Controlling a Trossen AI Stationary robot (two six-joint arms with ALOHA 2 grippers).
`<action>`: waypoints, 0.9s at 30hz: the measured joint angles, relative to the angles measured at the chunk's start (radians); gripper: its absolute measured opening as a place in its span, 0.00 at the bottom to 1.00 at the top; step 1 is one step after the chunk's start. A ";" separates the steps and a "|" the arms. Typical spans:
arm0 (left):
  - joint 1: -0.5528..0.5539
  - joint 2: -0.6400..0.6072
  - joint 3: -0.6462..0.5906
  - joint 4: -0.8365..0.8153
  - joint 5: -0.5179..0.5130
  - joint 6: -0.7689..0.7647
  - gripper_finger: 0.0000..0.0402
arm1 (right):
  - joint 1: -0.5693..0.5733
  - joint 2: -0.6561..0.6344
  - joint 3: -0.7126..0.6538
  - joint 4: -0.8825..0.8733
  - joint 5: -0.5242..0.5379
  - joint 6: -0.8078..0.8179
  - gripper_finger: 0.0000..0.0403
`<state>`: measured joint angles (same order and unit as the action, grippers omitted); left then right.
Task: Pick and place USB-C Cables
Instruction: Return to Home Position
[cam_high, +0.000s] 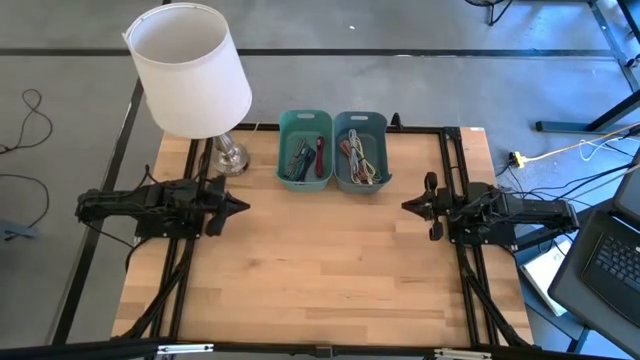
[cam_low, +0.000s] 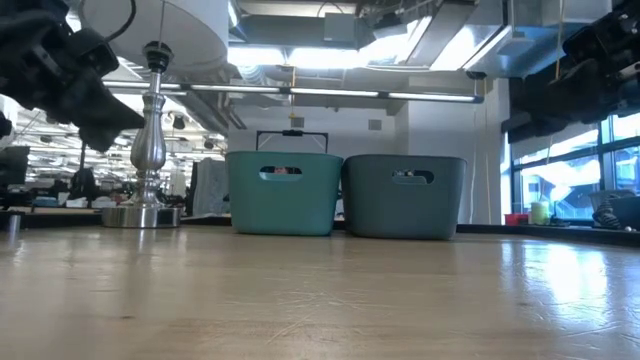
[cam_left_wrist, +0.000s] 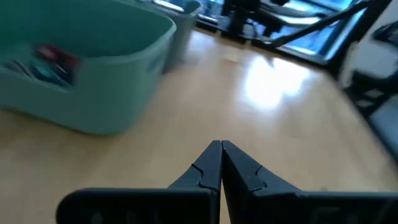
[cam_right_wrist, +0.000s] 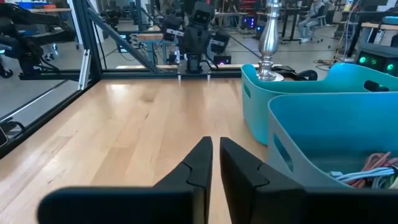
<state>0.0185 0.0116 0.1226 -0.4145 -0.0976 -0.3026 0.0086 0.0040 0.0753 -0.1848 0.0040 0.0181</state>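
Observation:
Two bins stand side by side at the table's far middle: a teal bin (cam_high: 305, 150) holding dark, green and red cable bundles (cam_high: 308, 155), and a grey-blue bin (cam_high: 361, 151) holding cream, orange and green cable bundles (cam_high: 360, 160). The cables also show in the right wrist view (cam_right_wrist: 373, 169). My left gripper (cam_high: 243, 207) is shut and empty above the table's left side. My right gripper (cam_high: 407, 205) is shut and empty above the right side. Both point toward the table's middle, near of the bins.
A lamp with a white shade (cam_high: 190, 70) and a chrome base (cam_high: 229, 155) stands at the far left, beside the teal bin. Bare wood (cam_high: 320, 270) spreads between the arms and toward the near edge. A laptop (cam_high: 610, 255) sits off the table at the right.

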 joint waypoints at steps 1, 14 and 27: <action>0.000 0.000 0.000 0.000 0.026 -0.043 0.00 | 0.000 0.000 0.000 0.000 0.000 0.000 0.09; 0.000 -0.001 -0.001 -0.001 0.067 -0.130 0.01 | 0.000 0.000 0.000 0.000 0.003 0.000 0.10; 0.003 -0.011 -0.002 0.006 0.066 -0.130 0.01 | 0.000 -0.002 -0.062 0.202 0.003 0.000 0.10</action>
<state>0.0211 0.0006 0.1207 -0.4084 -0.0319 -0.4324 0.0086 0.0017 0.0135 0.0172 0.0074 0.0177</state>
